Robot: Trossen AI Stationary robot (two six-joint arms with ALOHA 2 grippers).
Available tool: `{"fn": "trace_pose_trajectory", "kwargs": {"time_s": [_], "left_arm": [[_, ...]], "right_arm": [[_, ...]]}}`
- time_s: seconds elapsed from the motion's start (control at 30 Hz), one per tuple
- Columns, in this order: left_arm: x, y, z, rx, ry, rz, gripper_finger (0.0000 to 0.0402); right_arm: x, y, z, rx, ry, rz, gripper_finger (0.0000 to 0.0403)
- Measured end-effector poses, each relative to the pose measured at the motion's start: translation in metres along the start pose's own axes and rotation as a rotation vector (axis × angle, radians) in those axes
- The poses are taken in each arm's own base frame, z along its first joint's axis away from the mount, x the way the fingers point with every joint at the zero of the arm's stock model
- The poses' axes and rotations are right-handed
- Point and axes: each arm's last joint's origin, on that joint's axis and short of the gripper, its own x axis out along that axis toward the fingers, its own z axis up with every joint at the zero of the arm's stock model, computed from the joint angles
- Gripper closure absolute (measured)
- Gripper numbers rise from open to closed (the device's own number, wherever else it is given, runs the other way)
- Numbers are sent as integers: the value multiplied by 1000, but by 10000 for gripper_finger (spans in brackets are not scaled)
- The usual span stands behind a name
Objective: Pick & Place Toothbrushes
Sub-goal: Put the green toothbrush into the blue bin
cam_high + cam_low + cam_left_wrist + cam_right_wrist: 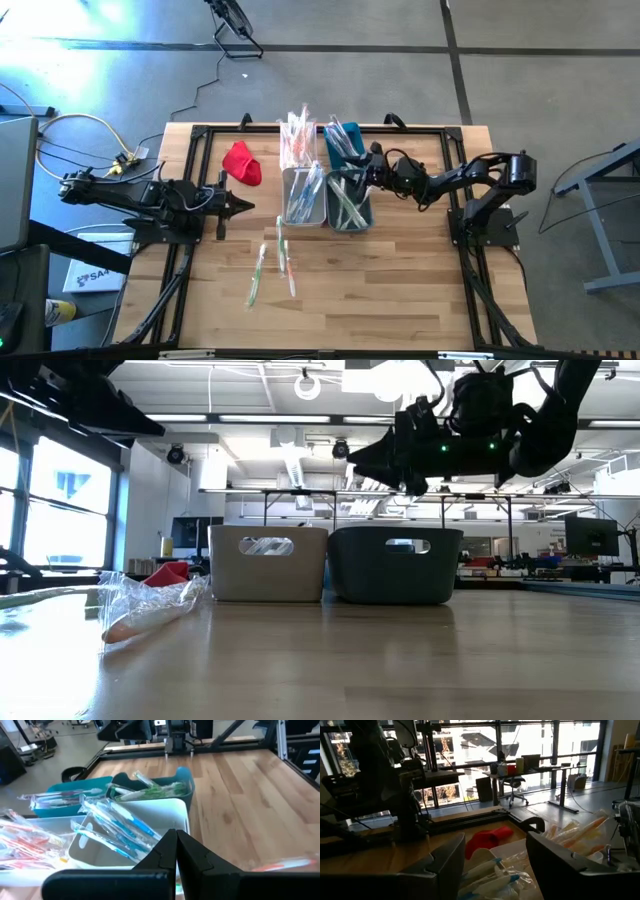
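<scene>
Right gripper [362, 170] hovers half open and empty over the dark bin [349, 203]; left gripper [243, 206] is closed, empty, near the left edge. Loose toothbrushes [272, 262] lie mid-tabletop; risk: slick wrappers slip or snag, dragging out binned toothbrushes.

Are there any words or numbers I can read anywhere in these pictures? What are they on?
"SA": the start of a dark word on a white box on the floor beside the table, near the left arm; the other letters are too small to read.
The toothbrushes are wrapped in clear plastic, and any print on them is too small to read.
No other writing shows.
</scene>
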Motion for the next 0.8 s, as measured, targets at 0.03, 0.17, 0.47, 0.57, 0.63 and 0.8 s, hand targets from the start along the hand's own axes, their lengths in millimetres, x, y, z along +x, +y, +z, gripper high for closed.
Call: {"fn": "trace_pose_trajectory", "kwargs": {"time_s": [0.03,0.17,0.47,0.57,0.63,0.8], "left_arm": [[0,0,0,6,1,0,397],[0,0,-1,26,12,0,397],[0,0,-2,30,25,-1,397],[0,0,-3,31,30,-1,397],[0,0,-3,32,33,-1,397],[0,0,-1,22,8,1,397]], "right_arm": [[0,0,-1,12,14,0,199],[0,0,-5,23,55,-4,199],[-1,3,-10,71,97,3,199],[-1,7,-10,72,101,17,199],[-1,10,-11,72,109,26,199],[-1,16,-11,67,107,44,199]]}}
